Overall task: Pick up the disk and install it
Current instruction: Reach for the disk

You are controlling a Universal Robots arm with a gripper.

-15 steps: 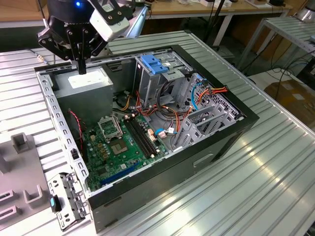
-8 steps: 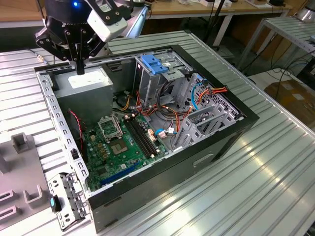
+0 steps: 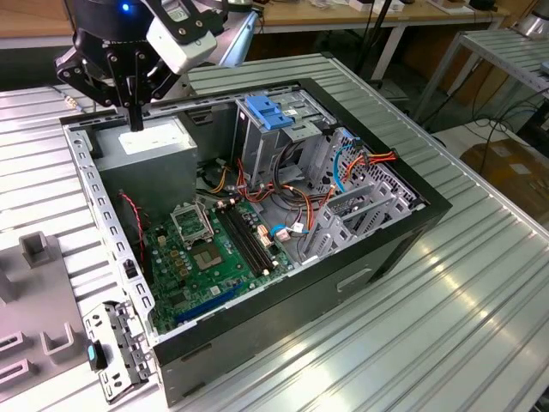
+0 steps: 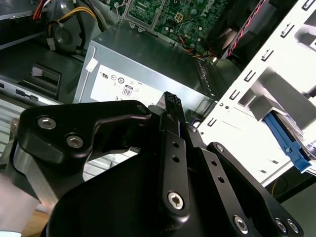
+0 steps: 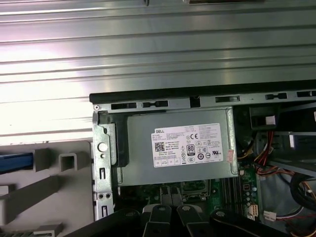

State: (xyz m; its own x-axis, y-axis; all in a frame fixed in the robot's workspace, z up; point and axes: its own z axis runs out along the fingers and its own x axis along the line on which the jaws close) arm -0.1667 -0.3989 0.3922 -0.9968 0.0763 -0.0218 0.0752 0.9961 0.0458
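Jaw state: you are looking at jaws that are closed and gripping nothing. The fingertips (image 4: 171,101) are meeting, with no part between them. The jaws are pointing straight down and hovering above the labelled top face of the power supply (image 3: 154,142).

Case interior: the power supply is sitting in a corner of the open case (image 3: 343,283), directly beneath the jaws. The motherboard (image 3: 206,249) is lying on the case floor, lower than the jaws and off to one side of them. The light-blue latch plate (image 3: 270,112) is capping the drive cage, well apart from the jaws across the case interior.

Disk location: the perforated side rail (image 3: 99,215) is running along the case edge near the jaws. Beyond that rail, outside the case, a grey fixture (image 5: 69,160) is resting on the ribbed counter (image 3: 446,326). You are seeing the disk (image 4: 286,140) in both wrist views as a bright blue carrier rail (image 5: 15,163); in the second wrist view the rail is ending in a tab. The dark metal body is largely hidden, so the disk is probably lying flat in the fixture, but you cannot confirm this. The disk is lying well apart from the jaws, lower than them, on the far side of the side rail.
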